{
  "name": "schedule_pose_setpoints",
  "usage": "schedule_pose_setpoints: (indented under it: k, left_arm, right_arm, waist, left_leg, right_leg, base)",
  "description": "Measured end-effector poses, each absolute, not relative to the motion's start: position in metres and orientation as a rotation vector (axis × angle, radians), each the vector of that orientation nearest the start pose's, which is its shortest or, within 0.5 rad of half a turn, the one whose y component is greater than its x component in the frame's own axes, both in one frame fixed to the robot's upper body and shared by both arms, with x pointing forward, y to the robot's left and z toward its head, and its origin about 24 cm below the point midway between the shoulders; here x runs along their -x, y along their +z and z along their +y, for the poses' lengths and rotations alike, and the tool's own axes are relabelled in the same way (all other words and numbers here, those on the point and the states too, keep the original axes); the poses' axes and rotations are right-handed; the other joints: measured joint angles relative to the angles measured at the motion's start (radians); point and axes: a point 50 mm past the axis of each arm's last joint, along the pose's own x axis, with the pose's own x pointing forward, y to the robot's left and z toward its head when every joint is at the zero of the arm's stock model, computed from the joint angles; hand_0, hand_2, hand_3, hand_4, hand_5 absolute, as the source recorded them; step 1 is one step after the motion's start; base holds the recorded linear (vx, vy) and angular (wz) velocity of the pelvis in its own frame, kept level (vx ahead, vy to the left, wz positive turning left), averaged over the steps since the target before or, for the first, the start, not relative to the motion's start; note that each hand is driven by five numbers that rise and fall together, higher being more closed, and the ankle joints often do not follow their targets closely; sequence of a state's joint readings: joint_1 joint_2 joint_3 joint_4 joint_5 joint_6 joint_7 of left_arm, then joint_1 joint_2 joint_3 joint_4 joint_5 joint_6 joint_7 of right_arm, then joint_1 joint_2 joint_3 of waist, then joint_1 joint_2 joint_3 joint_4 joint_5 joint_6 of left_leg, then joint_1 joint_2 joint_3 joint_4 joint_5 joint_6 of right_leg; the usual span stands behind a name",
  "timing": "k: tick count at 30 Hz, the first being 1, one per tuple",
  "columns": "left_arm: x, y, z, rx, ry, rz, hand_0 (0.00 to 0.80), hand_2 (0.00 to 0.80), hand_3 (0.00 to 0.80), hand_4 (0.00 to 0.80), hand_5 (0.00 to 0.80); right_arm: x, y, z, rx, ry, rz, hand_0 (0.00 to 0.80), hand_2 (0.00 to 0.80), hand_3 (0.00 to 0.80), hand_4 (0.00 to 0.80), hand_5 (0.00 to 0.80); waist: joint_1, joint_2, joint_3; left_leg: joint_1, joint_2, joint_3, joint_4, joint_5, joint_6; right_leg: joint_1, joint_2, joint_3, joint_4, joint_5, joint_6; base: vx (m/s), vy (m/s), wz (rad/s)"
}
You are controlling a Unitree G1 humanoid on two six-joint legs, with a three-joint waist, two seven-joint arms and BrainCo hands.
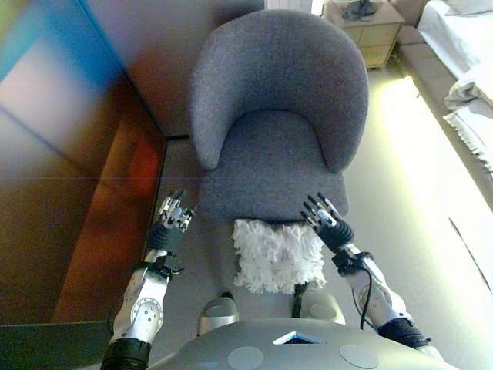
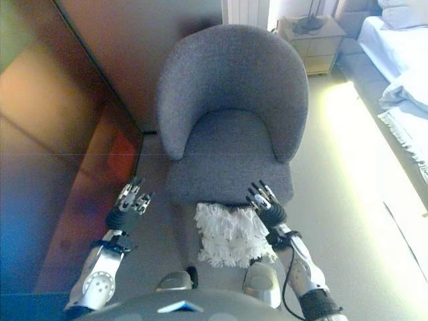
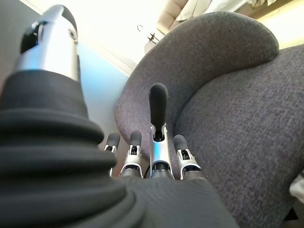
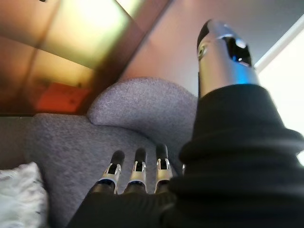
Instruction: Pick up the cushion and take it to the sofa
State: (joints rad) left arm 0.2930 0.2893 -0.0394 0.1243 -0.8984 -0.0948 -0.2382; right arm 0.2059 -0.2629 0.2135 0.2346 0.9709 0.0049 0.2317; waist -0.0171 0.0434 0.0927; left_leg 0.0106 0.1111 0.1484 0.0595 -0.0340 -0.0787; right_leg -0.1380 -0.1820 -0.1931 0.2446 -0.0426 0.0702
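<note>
A white fluffy cushion [image 1: 277,254] lies on the floor against the front edge of a grey upholstered armchair [image 1: 281,116]; it also shows in the right eye view [image 2: 231,234] and at the edge of the right wrist view [image 4: 16,194]. My left hand [image 1: 173,220] hovers open to the left of the cushion, apart from it. My right hand [image 1: 327,223] is open just right of the cushion's upper corner, by the seat's front edge. Both hands hold nothing; their fingers are straight in the left wrist view [image 3: 159,142] and the right wrist view [image 4: 137,171].
A dark glossy cabinet wall [image 1: 69,169] runs along the left. A bed with white bedding [image 1: 462,62] stands at the right, and a wooden nightstand [image 1: 370,31] stands behind the armchair. Light carpet [image 1: 416,200] lies between chair and bed.
</note>
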Motion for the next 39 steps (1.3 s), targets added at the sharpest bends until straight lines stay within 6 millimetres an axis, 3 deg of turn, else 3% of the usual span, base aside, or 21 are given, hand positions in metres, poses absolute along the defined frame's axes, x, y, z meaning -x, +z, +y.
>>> schedule_pose_setpoints:
  k: [1, 6, 15, 20, 23, 26, 29, 39]
  left_arm:
    - [-0.177, -0.023, 0.215, 0.617, -0.003, 0.206, 0.0, 0.0, 0.0, 0.0, 0.0]
    - [-0.176, -0.023, 0.217, 0.608, 0.004, 0.204, 0.0, 0.0, 0.0, 0.0, 0.0]
    - [-0.179, -0.022, 0.216, 0.589, -0.003, 0.203, 0.0, 0.0, 0.0, 0.0, 0.0]
    - [-0.202, -0.013, 0.207, 0.608, -0.011, 0.187, 0.0, 0.0, 0.0, 0.0, 0.0]
    - [-0.206, -0.014, 0.191, 0.82, -0.067, 0.206, 0.0, 0.0, 0.0, 0.0, 0.0]
    - [-0.203, -0.016, 0.158, 1.171, -0.201, 0.23, 0.0, 0.0, 0.0, 0.0, 0.0]
    - [-0.199, -0.014, 0.132, 1.364, -0.328, 0.238, 0.0, 0.0, 0.0, 0.0, 0.0]
    - [-0.201, -0.01, 0.141, 1.425, -0.349, 0.169, 0.0, 0.0, 0.0, 0.0, 0.0]
  right_arm:
    - [-0.183, -0.049, -0.165, -0.75, 0.135, 0.41, 0.0, 0.0, 0.0, 0.0, 0.0]
    - [-0.189, -0.046, -0.16, -0.762, 0.146, 0.39, 0.0, 0.0, 0.0, 0.0, 0.0]
    - [-0.193, -0.044, -0.162, -0.69, 0.138, 0.376, 0.0, 0.0, 0.0, 0.0, 0.0]
    - [-0.207, -0.037, -0.163, -0.616, 0.14, 0.351, 0.0, 0.0, 0.0, 0.0, 0.0]
    - [-0.207, -0.035, -0.153, -0.81, 0.163, 0.343, 0.0, 0.0, 0.0, 0.0, 0.0]
    - [-0.205, -0.033, -0.13, -1.101, 0.273, 0.327, 0.0, 0.0, 0.0, 0.0, 0.0]
    - [-0.201, -0.027, -0.106, -1.312, 0.416, 0.31, 0.0, 0.0, 0.0, 0.0, 0.0]
    - [-0.187, -0.035, -0.112, -1.33, 0.43, 0.336, 0.0, 0.0, 0.0, 0.0, 0.0]
  waist:
    - [0.005, -0.012, -0.007]
    - [0.009, -0.001, -0.02]
    - [0.009, -0.008, -0.038]
    - [0.012, -0.017, -0.047]
    - [0.01, -0.024, -0.061]
    - [0.009, -0.032, -0.068]
    - [0.009, -0.033, -0.069]
    - [0.007, -0.051, -0.084]
  left_leg:
    - [0.016, -0.009, 0.019, -0.015, 0.02, -0.002]
    - [0.071, -0.024, 0.042, -0.076, 0.036, 0.005]
    - [0.128, -0.026, 0.038, -0.133, 0.044, -0.003]
    - [0.133, -0.021, 0.03, -0.151, 0.049, -0.007]
    - [0.135, -0.022, 0.017, -0.151, 0.049, -0.007]
    - [0.136, -0.022, 0.016, -0.147, 0.049, -0.008]
    - [0.136, -0.022, 0.018, -0.147, 0.049, -0.008]
    - [0.137, -0.022, 0.021, -0.151, 0.048, -0.008]
  right_leg:
    - [-0.003, -0.008, 0.006, -0.007, -0.004, 0.011]
    - [0.075, -0.01, 0.001, -0.125, 0.046, 0.044]
    - [0.212, 0.017, -0.034, -0.334, 0.134, 0.05]
    - [0.224, 0.023, -0.043, -0.335, 0.133, 0.05]
    - [0.233, 0.022, -0.055, -0.335, 0.129, 0.051]
    - [0.234, 0.022, -0.059, -0.334, 0.128, 0.05]
    - [0.235, 0.021, -0.059, -0.334, 0.128, 0.05]
    - [0.235, 0.022, -0.057, -0.334, 0.127, 0.05]
  base:
    - [0.052, 0.083, 0.03]
    - [0.026, 0.055, -0.07]
    - [0.017, 0.016, 0.04]
    - [0.02, 0.0, 0.04]
    - [0.058, -0.009, 0.1]
    - [0.006, 0.001, 0.02]
    - [0.0, 0.0, 0.0]
    - [0.016, -0.001, 0.0]
